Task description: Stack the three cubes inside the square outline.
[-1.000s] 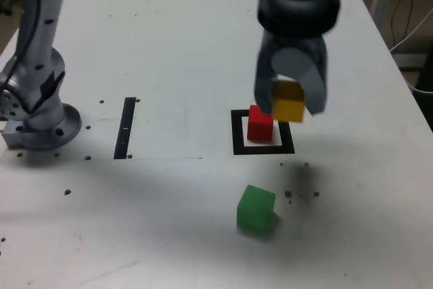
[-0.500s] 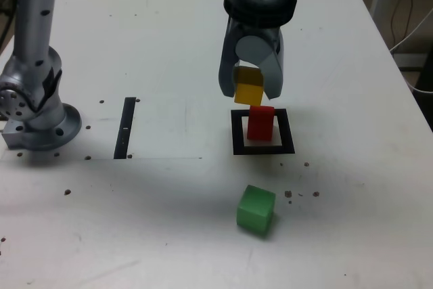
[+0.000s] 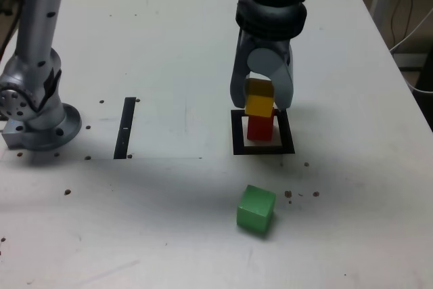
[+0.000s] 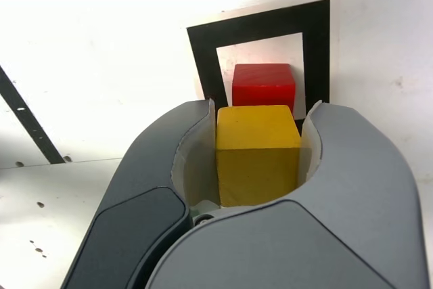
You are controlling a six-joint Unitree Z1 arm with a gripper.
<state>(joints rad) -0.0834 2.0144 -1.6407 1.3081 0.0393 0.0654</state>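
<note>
The red cube (image 3: 258,128) stands inside the black square outline (image 3: 238,133) on the white table. My gripper (image 3: 260,99) is shut on the yellow cube (image 3: 259,98), which sits directly over the red cube, at or just above its top face; whether they touch I cannot tell. In the wrist view the yellow cube (image 4: 258,153) is clamped between both grey fingers (image 4: 169,167), with the red cube (image 4: 264,84) and the square outline (image 4: 203,38) beyond it. The green cube (image 3: 256,209) lies alone on the table, nearer the camera than the outline.
A thin straight black strip (image 3: 126,126) lies toward the exterior view's left of the outline. The arm's grey base (image 3: 37,113) stands at the exterior view's far left. Small dark specks dot the table (image 3: 169,45).
The gripper carried the yellow cube from the exterior view's right of the outline, swung past it to the left, and now holds it centred and lower, right over the red cube.
</note>
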